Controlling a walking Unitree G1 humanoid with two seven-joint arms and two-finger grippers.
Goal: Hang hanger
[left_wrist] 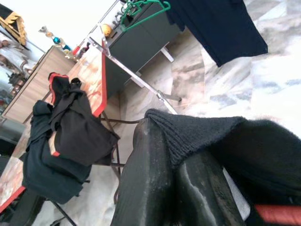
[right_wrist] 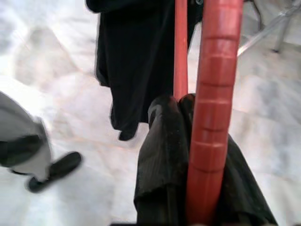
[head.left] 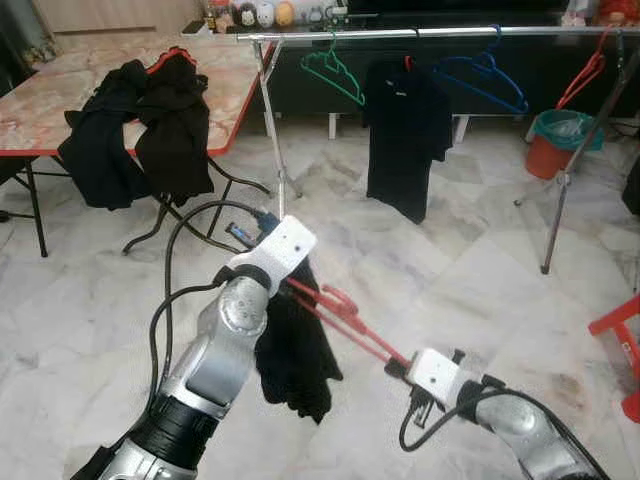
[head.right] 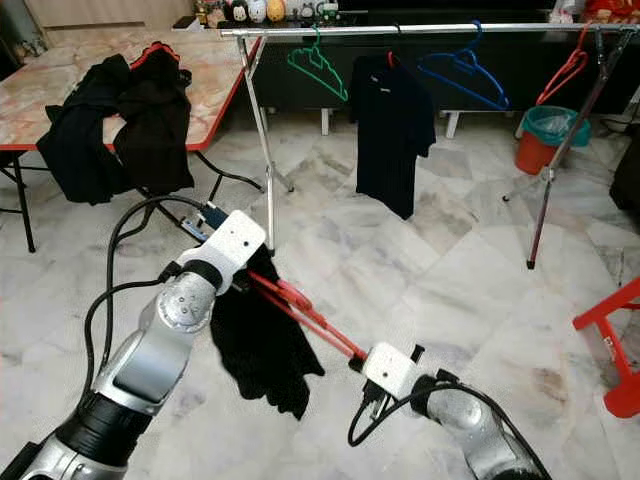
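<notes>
Low over the marble floor, the right tool (head.left: 402,364) is clamping the red hanger (head.left: 345,318) while the left tool (left_wrist: 188,188) is pinching the black garment (head.left: 295,350) on it; next, I judge, working the hanger into the garment, the rail (head.left: 420,33) at twelve o'clock.

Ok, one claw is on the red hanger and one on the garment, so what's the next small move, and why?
Probably keep fitting the red hanger into the garment. The left claw grips the black garment at one end, the right claw grips the far end of the hanger, and the rail stands well above and ahead.
</notes>
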